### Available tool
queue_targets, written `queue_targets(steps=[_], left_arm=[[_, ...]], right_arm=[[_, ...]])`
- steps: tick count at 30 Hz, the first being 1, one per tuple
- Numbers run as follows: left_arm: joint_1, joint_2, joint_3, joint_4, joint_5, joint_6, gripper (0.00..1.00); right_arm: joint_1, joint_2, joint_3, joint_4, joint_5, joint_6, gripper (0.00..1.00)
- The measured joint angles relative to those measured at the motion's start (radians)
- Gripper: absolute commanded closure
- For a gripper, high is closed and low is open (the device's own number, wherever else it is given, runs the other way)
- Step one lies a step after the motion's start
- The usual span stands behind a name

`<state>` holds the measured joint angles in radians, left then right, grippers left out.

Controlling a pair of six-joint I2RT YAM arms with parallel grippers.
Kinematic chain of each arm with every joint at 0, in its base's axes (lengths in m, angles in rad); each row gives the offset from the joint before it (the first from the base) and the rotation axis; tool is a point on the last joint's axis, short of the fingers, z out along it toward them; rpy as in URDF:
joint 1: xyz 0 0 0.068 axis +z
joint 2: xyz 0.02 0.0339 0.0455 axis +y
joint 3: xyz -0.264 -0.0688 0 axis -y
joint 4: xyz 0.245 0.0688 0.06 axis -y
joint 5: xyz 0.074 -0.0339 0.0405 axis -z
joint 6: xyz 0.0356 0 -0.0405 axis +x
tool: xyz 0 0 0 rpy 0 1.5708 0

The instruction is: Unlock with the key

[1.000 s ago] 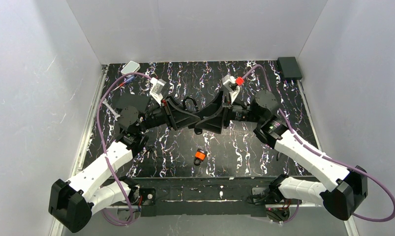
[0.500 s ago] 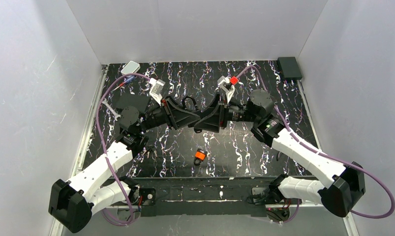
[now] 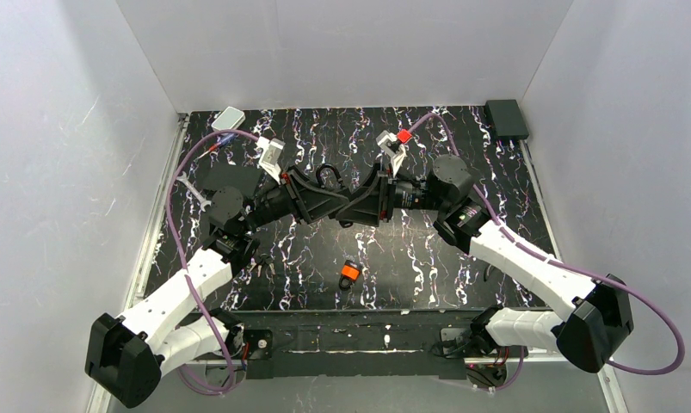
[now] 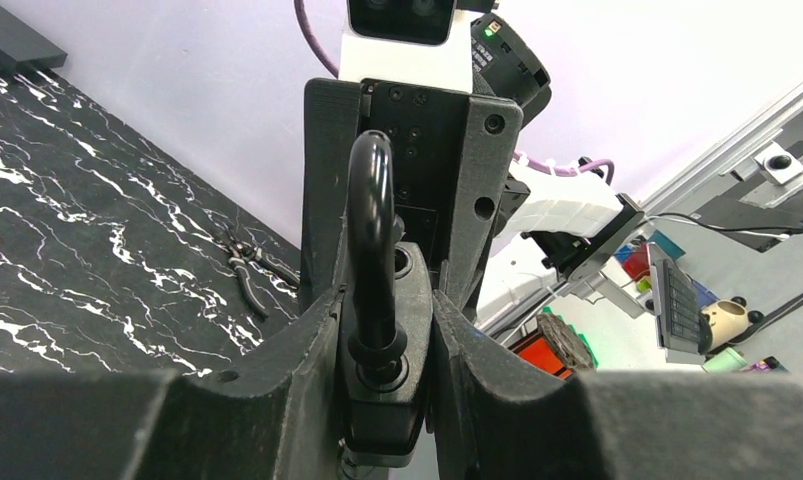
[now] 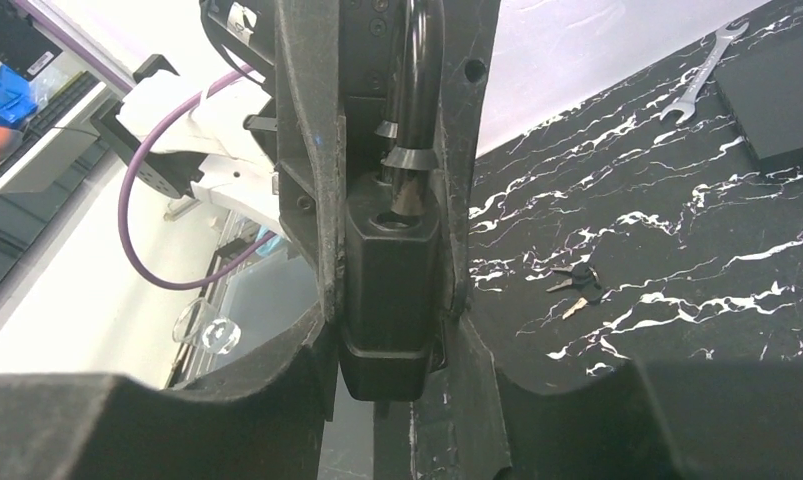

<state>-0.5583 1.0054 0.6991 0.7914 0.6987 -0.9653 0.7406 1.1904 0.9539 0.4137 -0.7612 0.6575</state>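
A black padlock (image 3: 329, 180) hangs above mid-table between both grippers, its shackle pointing toward the back. My left gripper (image 3: 338, 206) is shut on the lock body (image 4: 382, 385), fingers (image 4: 297, 360) pressed to both flat sides. My right gripper (image 3: 360, 207) faces it and is still part open round the lower body (image 5: 389, 300). In the right wrist view one shackle leg's tapered tip (image 5: 404, 198) sits just above its hole. Two small keys (image 5: 575, 283) with black heads and pale blades lie on the table. I see no key in the lock.
A small orange padlock (image 3: 350, 274) lies near the front middle. A black box (image 3: 507, 118) sits at the back right and a white box (image 3: 228, 116) at the back left. A silver wrench (image 5: 710, 68) and a small dark item (image 4: 247, 275) lie on the table.
My right wrist has moved a little left toward the left gripper and turned slightly. The padlock stays held by the left gripper alone. The left arm has barely moved.
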Motion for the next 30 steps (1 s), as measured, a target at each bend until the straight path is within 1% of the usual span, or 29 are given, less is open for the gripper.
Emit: queue_targets(steps=[3, 4, 6, 8, 11, 14, 19, 22, 24, 27, 30], left_arm=[[0.0, -0.002, -0.003, -0.011, -0.011, 0.019, 0.39], [0.0, -0.003, -0.005, -0.019, -0.024, 0.028, 0.29], [-0.002, -0.013, -0.005, -0.045, -0.032, 0.038, 0.21], [-0.008, -0.034, -0.006, -0.089, -0.043, 0.056, 0.18], [-0.008, -0.062, -0.01, -0.158, -0.072, 0.078, 0.18], [-0.008, -0.072, -0.01, -0.198, -0.098, 0.089, 0.22], [-0.008, -0.037, 0.003, -0.245, -0.126, 0.089, 0.36], [-0.008, -0.013, 0.011, -0.278, -0.149, 0.089, 0.46], [-0.008, -0.011, 0.011, -0.31, -0.178, 0.089, 0.54], [-0.008, -0.011, 0.019, -0.352, -0.227, 0.074, 0.57], [-0.018, -0.011, 0.04, -0.428, -0.274, 0.041, 0.62]], right_arm=[[0.0, -0.002, 0.0, -0.022, 0.012, -0.011, 0.99], [0.0, -0.003, 0.0, -0.034, 0.014, -0.019, 0.99], [0.0, -0.008, 0.0, -0.085, 0.045, -0.052, 0.99], [0.0, -0.008, -0.001, -0.139, 0.063, -0.078, 0.99], [0.004, -0.018, -0.001, -0.198, 0.078, -0.114, 0.99], [0.005, -0.027, -0.002, -0.234, 0.086, -0.133, 0.99], [0.006, -0.029, -0.002, -0.264, 0.104, -0.146, 0.99], [0.006, -0.029, -0.002, -0.275, 0.112, -0.154, 0.99], [0.007, -0.029, -0.002, -0.281, 0.119, -0.16, 0.99], [0.009, -0.029, -0.002, -0.293, 0.134, -0.175, 0.99], [0.013, -0.029, -0.003, -0.31, 0.148, -0.2, 0.99]])
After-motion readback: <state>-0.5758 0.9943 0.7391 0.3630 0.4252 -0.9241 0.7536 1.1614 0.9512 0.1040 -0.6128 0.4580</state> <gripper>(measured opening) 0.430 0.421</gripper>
